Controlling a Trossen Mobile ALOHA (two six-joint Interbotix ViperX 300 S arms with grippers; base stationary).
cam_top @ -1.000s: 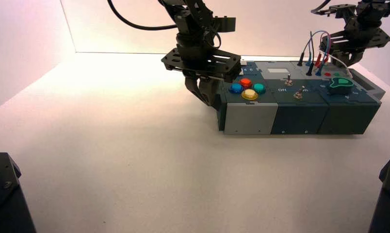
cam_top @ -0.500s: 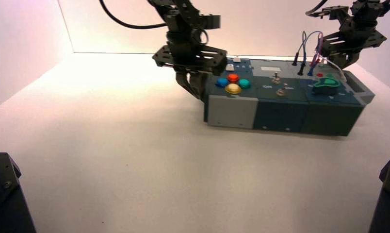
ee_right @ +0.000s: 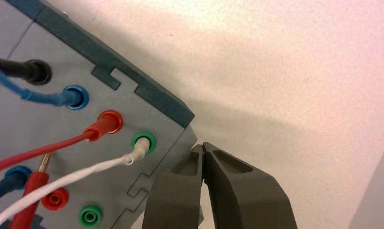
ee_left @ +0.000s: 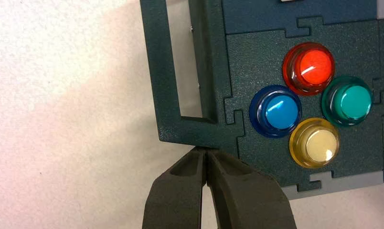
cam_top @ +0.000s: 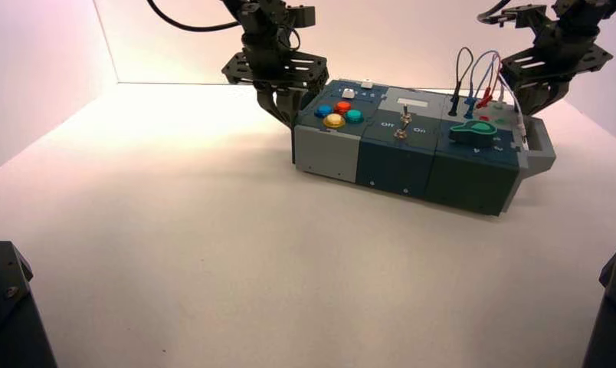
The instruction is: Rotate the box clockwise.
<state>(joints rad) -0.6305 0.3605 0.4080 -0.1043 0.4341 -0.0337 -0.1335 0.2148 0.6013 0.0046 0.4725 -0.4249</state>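
We see the box [cam_top: 412, 153] lying skewed across the white table [cam_top: 175, 253], a pincer set at each end. The left pincer [ee_left: 205, 153], fingers pressed together, butts the handle frame [ee_left: 180, 129] beside the coloured buttons [ee_left: 307, 102]; the right pincer [ee_right: 202, 149], likewise closed, touches the far corner by the plug wires [ee_right: 61, 143]. Opposed contacts like these suit pushing the box around clockwise, we judge.

On my box [cam_top: 412, 157], white "Off" and "On" lettering flanking the toggle switches [cam_top: 402, 126], nothing else I can read
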